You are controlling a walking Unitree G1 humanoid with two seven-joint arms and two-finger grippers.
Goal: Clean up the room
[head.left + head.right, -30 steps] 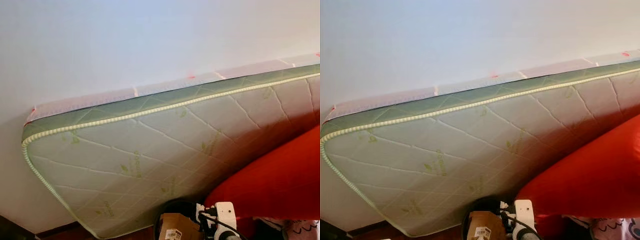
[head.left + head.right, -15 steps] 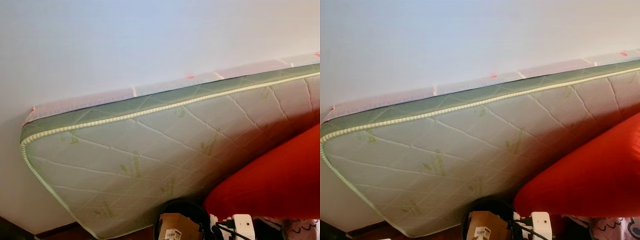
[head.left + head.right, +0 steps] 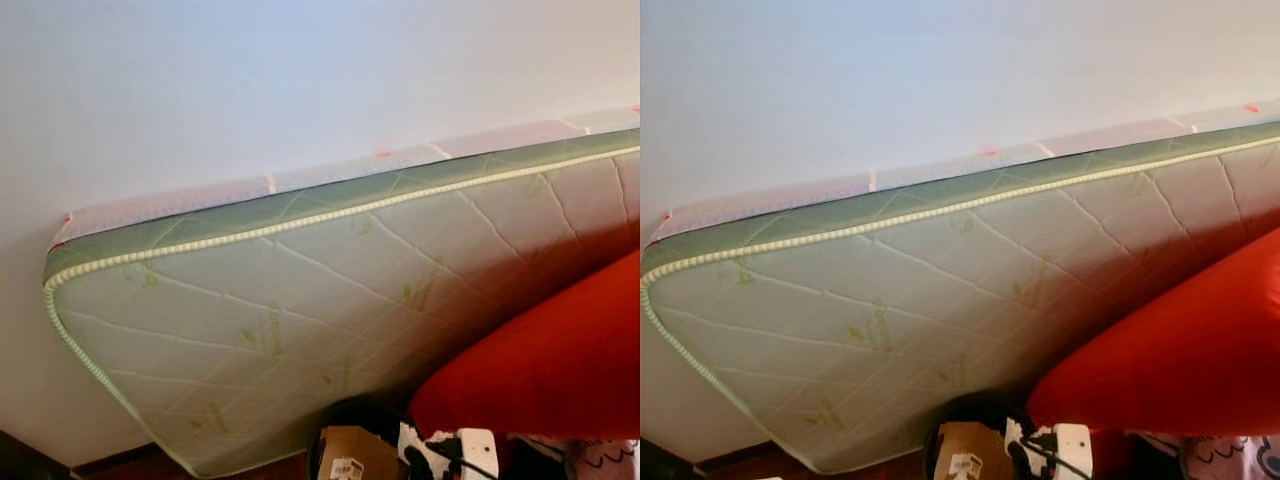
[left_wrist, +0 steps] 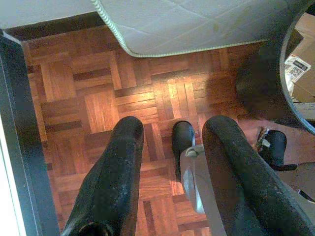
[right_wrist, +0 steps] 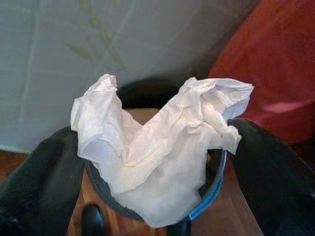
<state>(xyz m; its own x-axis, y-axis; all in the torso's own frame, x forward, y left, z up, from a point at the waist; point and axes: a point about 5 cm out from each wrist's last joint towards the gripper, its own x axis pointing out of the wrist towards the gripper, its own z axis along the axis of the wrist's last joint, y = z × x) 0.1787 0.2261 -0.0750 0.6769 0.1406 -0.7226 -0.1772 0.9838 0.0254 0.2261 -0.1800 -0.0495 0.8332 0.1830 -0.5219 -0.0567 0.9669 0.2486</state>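
While the right gripper [image 5: 157,196] clasps a crumpled white tissue [image 5: 157,152] just above the black bin [image 3: 970,440] by the mattress [image 3: 300,310], dropping it seems next: the fingers must part. The left gripper [image 4: 172,167] hangs unclenched, holding nothing, over the floor [image 4: 98,98].

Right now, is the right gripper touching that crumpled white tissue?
Touching. The right wrist view shows the crumpled white tissue pinched between the right gripper fingers, held over the black bin.
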